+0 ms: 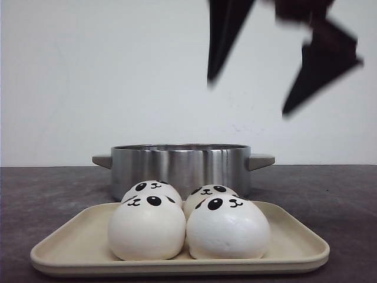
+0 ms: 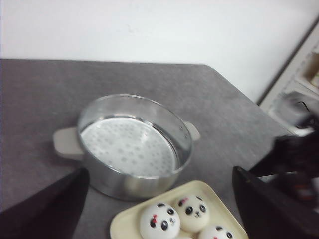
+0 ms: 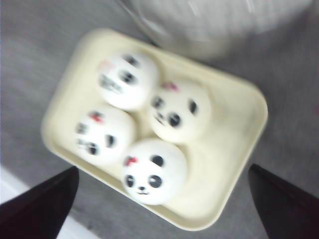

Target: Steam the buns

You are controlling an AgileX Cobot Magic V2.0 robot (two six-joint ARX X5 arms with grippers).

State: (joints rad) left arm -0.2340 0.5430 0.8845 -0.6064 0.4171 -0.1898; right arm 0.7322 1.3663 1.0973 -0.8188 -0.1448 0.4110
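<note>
Four white panda-faced buns (image 3: 142, 137) are seen on a cream tray (image 3: 239, 129), directly below the open, empty right end effector (image 3: 164, 204).

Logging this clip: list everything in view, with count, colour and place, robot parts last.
buns: four, white with black panda faces, clustered together on the tray.
tray: one, cream, on the table in front of the steamer pot.
steamer pot: one, shiny metal with grey handles, perforated floor bare, behind the tray.
table: one, dark grey.
shelving: pale, blurred, beyond the table's edge.
left gripper: black, jaws open, holding nothing.
right gripper: black, jaws open above the tray, holding nothing.
</note>
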